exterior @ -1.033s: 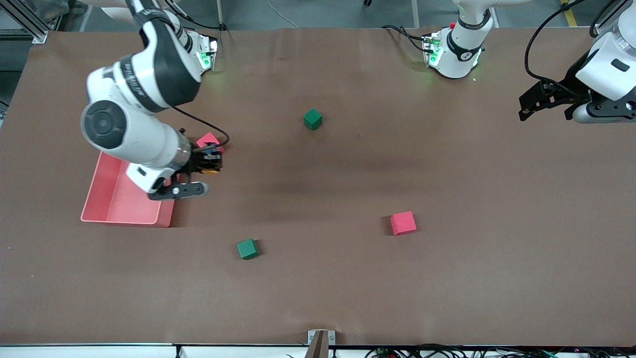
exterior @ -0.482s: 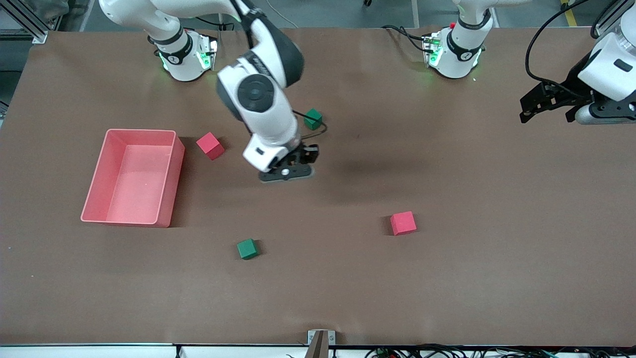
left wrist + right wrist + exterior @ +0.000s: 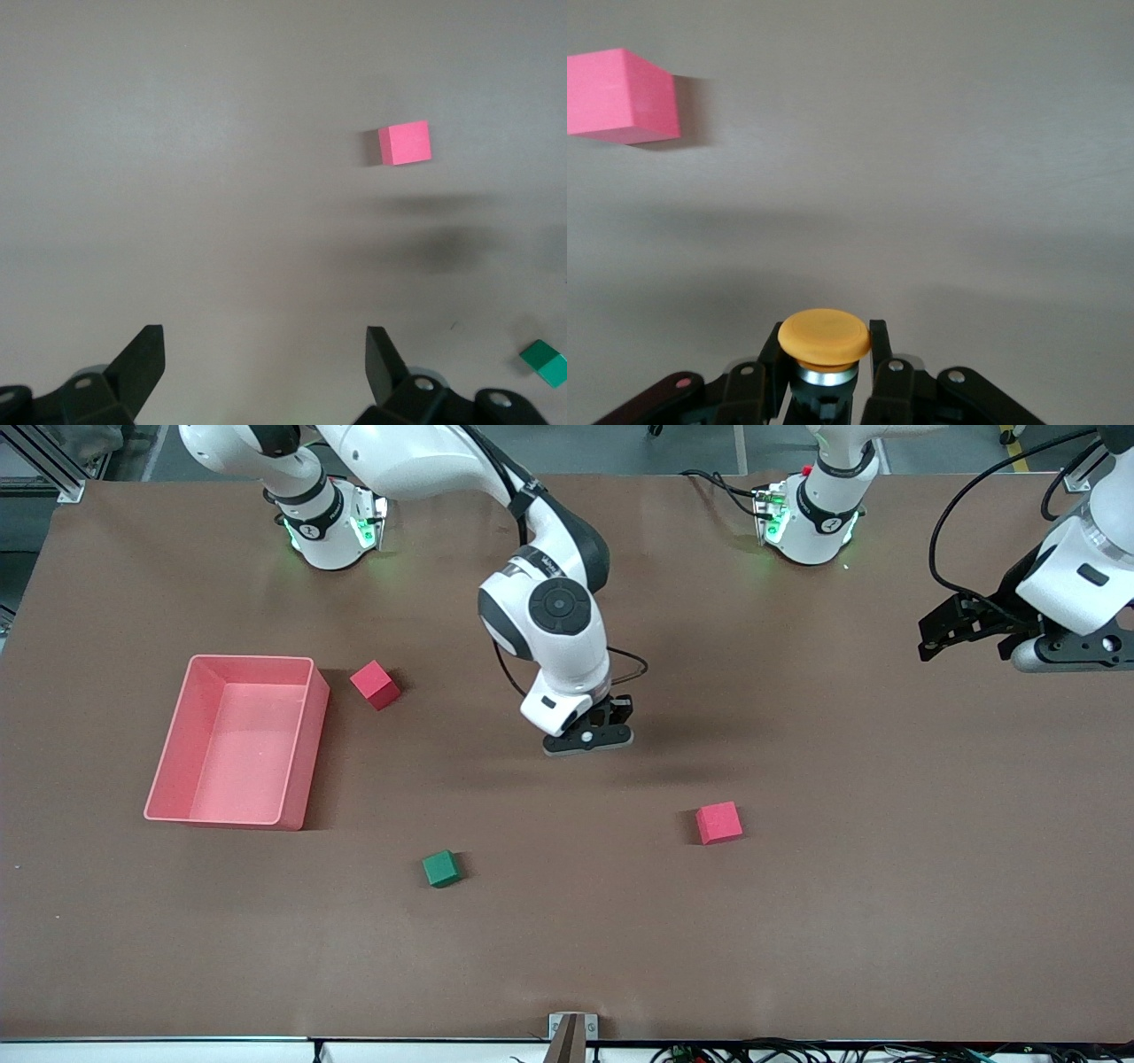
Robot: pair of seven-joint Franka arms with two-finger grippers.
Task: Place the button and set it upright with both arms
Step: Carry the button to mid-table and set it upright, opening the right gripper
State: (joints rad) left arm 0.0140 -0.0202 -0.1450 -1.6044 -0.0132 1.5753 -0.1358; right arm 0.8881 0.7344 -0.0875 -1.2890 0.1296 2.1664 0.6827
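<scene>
Right gripper (image 3: 824, 376) clamped on button (image 3: 825, 337), over mid-table, 10 o'clock of red cube (image 3: 718, 822); left gripper (image 3: 266, 359) apart, waiting; lower slowly, cap up, release gently.

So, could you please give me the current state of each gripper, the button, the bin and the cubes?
right gripper: shut on the button, over the table's middle
button: held, orange cap showing
left gripper: open, empty, over the left arm's end of the table
pink bin: upright, nothing in it
red cubes: resting on the table
green cube: resting on the table
</scene>
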